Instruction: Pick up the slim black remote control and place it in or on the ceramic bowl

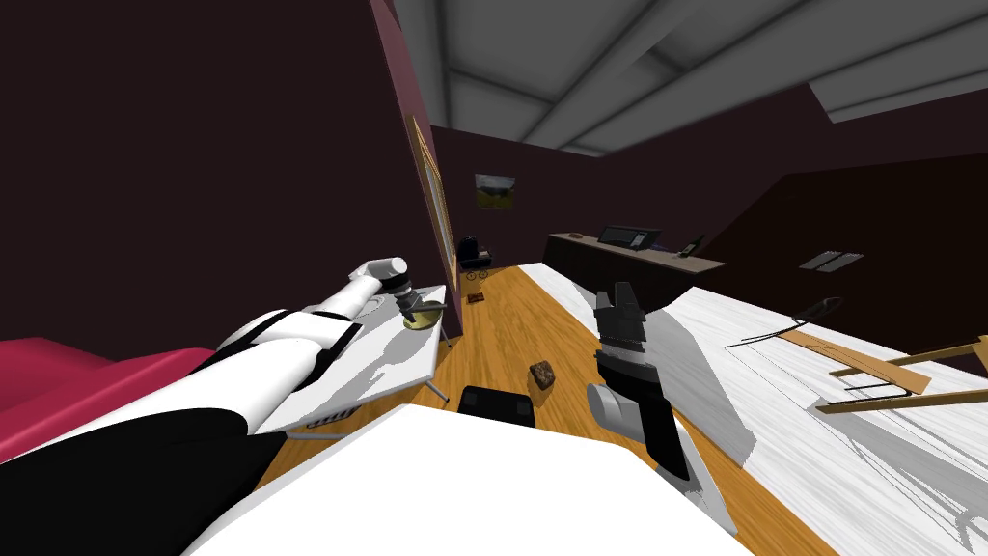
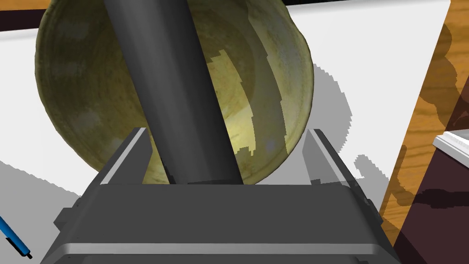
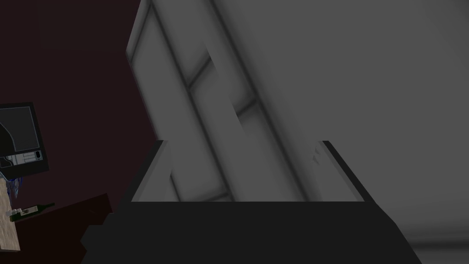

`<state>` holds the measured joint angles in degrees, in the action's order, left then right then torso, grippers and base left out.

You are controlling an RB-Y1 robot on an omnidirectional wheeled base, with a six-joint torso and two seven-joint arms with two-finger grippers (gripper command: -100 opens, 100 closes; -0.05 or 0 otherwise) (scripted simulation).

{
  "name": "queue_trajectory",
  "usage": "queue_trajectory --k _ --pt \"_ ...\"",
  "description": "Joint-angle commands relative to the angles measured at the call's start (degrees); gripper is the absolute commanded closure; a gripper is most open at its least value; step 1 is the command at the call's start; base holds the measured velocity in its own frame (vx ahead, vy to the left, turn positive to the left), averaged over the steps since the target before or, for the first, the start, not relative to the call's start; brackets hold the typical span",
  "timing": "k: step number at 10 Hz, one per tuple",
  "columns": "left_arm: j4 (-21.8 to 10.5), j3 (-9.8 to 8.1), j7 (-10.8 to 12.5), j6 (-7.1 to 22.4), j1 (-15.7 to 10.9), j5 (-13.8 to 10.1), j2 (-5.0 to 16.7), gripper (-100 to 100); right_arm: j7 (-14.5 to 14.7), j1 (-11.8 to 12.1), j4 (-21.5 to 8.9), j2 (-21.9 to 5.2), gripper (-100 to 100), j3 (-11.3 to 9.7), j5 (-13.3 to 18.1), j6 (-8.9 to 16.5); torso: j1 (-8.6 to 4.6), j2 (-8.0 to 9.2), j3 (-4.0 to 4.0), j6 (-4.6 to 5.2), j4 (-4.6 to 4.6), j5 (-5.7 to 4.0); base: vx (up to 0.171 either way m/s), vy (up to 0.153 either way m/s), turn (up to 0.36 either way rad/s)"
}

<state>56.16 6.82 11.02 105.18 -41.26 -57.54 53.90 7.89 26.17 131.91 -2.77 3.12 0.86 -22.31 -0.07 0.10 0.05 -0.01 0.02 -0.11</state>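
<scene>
- Where our left arm reaches out to the left, the white worktop [image 2: 375, 55] carries everything the task concerns, with a wooden floor [image 2: 430, 114] beside it.
- The olive-green glazed bowl [image 2: 78, 91] stands on that worktop, directly beneath our left claw [image 2: 226, 132].
- The remote [image 2: 169, 91], a long dark slab, lies aslant across the bowl's opening and casts a shadow on its inside. Its near end sits between the claw's fingers [image 2: 130, 153], and we cannot tell where its far end lies.
- Our left claw is released. Its fingers stand wide, one just beside the remote's edge and the other well apart from it, so nothing is gripped.
- Our right claw [image 1: 617, 294] is raised in front of us and points upward, well apart from the worktop. Its fingers are spread too, with nothing between them.
- A blue pen [image 2: 13, 240] with a black tip lies on the worktop near the left claw's body.
</scene>
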Motion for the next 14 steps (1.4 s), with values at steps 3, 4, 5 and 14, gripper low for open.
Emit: queue_trajectory --k 3,4,5,14 --pt "-3.3 2.32 -0.1 -0.3 -4.5 0.0 -0.2 -100 0.0 0.0 0.0 0.0 0 0.0 0.0 0.0 -0.09 -0.1 -0.05 0.0 -0.01 -0.02 -0.017 0.007 -0.003" --pt "-5.1 4.88 -0.7 -1.8 -6.4 -0.1 -1.4 -100 0.0 0.0 0.0 0.0 0 0.0 0.0 0.0 -0.12 -0.17 -0.09 0.0 -0.03 -0.03 -0.05 0.025 0.088" --pt "-6.1 6.32 -0.7 -1.8 -7.8 -0.1 -1.4 -100 0.0 0.0 0.0 0.0 0 0.0 0.0 0.0 -0.04 -0.05 -0.03 -0.01 -0.02 -0.01 -0.063 0.036 0.043" --pt "-22.1 18.9 -1.8 -4.8 -23.9 -0.4 -3.7 -100 0.0 0.0 0.0 0.0 0 0.0 0.0 0.0 -0.01 0.04 0.03 -0.01 0.01 0.0 -0.042 0.019 0.025"
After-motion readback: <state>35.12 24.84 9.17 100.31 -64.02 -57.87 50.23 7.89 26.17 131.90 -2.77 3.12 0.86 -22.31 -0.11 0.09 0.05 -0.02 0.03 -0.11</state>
